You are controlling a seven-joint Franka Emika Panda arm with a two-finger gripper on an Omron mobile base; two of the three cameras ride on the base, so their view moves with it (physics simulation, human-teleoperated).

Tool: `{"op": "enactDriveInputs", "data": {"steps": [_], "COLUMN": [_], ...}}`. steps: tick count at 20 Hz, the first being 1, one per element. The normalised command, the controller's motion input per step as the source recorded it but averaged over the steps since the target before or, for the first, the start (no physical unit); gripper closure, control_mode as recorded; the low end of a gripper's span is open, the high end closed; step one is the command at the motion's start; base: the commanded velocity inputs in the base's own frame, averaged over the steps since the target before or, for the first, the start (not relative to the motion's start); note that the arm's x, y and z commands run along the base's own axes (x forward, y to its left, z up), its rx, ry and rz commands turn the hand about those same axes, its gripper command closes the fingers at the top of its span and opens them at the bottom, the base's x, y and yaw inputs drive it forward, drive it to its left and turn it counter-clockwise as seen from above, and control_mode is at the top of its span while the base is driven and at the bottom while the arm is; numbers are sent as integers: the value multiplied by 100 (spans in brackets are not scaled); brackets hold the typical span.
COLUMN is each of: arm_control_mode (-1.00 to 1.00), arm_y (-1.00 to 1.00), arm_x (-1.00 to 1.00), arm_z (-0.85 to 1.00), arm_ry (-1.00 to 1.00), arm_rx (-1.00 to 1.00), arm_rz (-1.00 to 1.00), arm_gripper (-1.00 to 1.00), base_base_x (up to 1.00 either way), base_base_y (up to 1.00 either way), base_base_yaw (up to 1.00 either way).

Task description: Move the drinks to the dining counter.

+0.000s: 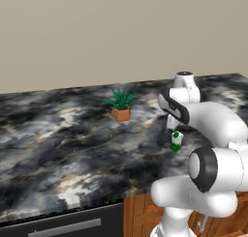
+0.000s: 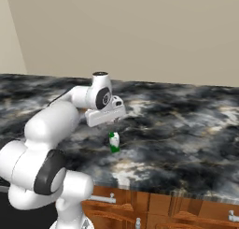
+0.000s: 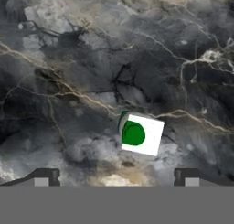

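Observation:
A small white bottle (image 1: 176,140) with a green top stands upright on the black marble dining counter (image 1: 58,134), near its front edge. It also shows in the right base view, bottle (image 2: 114,142) on counter (image 2: 186,130). My gripper (image 2: 112,126) hangs just above the bottle, pointing down, open and apart from it. From the hand view I look straight down on the bottle (image 3: 139,134). It sits beyond my gripper (image 3: 116,178), whose dark fingertips (image 3: 45,177) stand wide with nothing between them.
A small potted plant (image 1: 120,105) in an orange pot sits on the counter, behind and to the left of the bottle. Wooden cabinets (image 2: 163,209) with metal handles run under the front edge. A dark appliance front (image 1: 63,226) lies at lower left. A beige wall backs the counter.

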Motion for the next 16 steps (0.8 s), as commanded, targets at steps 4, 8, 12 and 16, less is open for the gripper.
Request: {"op": "enactDriveInputs", "data": {"steps": [4, 8, 12, 16], "arm_control_mode": [-100, -100, -100, -100], "arm_y": [52, 37, 5, -1], "arm_x": [-43, -18, -30, -28], "arm_z": [4, 0, 19, 36], "arm_ry": [-20, -15, -4, -1], "arm_rx": [1, 1, 0, 0], "arm_rz": [-33, -43, -43, -33], "arm_gripper": [-100, -100, -100, -100], "base_base_x": [0, 0, 0, 0], "base_base_y": [0, 0, 0, 0], "base_base_yaw": [0, 0, 0, 0]}}
